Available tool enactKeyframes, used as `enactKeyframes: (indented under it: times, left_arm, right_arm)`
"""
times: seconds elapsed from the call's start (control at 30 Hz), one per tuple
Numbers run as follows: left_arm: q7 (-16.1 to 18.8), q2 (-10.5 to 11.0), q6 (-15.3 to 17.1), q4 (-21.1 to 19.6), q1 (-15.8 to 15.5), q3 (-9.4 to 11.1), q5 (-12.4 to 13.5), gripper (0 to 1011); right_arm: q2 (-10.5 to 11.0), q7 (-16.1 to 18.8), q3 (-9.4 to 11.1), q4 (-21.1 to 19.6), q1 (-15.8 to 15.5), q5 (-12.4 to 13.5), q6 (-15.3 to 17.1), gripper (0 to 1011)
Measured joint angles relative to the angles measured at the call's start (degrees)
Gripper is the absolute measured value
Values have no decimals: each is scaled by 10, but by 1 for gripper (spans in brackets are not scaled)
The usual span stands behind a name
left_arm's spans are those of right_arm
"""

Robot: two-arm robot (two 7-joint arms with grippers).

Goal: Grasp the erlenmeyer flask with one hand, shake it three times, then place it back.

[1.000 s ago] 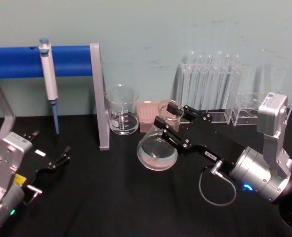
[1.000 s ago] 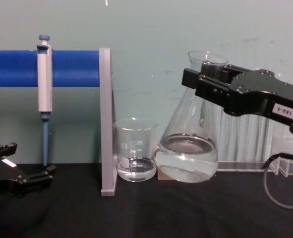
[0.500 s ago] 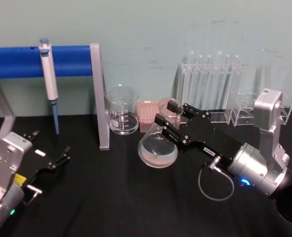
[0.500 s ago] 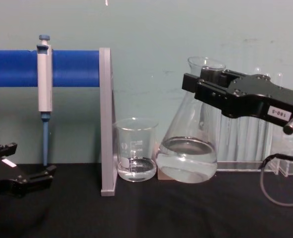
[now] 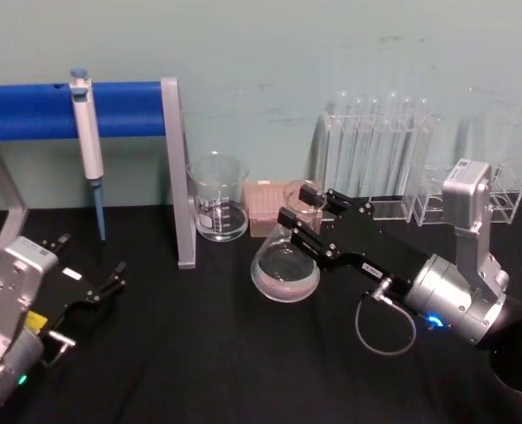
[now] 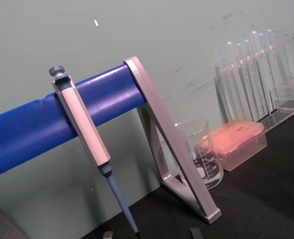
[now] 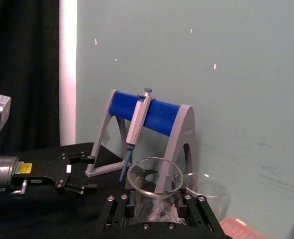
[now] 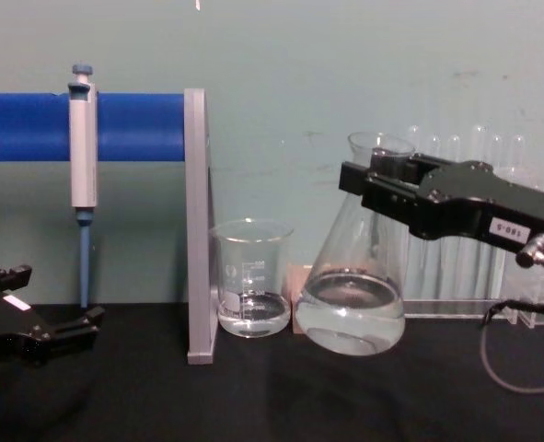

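Observation:
The erlenmeyer flask (image 5: 284,265) is clear glass with a little clear liquid in its wide base (image 8: 354,318). It sits at mid-table, slightly tilted, in front of the pink box. My right gripper (image 5: 298,205), the hand with the numbered white label, is shut on the flask's neck just under the rim (image 8: 364,180). In the right wrist view the flask's rim (image 7: 154,174) stands between the two fingers (image 7: 118,205). Whether the base touches the black table I cannot tell. My left gripper (image 5: 91,261) rests open and empty at the near left (image 8: 55,296).
A glass beaker (image 5: 218,205) stands left of the flask, beside the grey post of the blue stand (image 5: 31,109), which holds a pipette (image 5: 86,132). A pink box (image 5: 265,201) and clear test tube racks (image 5: 380,159) line the back wall. A grey cable (image 5: 384,331) loops under the right wrist.
The right gripper has carried the flask slightly to the right and lower, and the liquid has settled more level. The left arm has not moved.

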Motion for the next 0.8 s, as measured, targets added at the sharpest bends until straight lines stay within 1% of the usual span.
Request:
enactKeyframes:
  times: [0.03, 0.4, 0.8]
  left_arm:
    - [0, 0, 0, 0, 0, 0, 0, 1001]
    - [0, 0, 0, 0, 0, 0, 0, 1001]
    - [0, 0, 0, 0, 0, 0, 0, 1001]
  right_arm:
    - [0, 0, 0, 0, 0, 0, 0, 449]
    - [-5, 24, -11, 50, 26, 1, -12, 449]
    - [-8, 39, -22, 86, 43, -5, -19, 449]
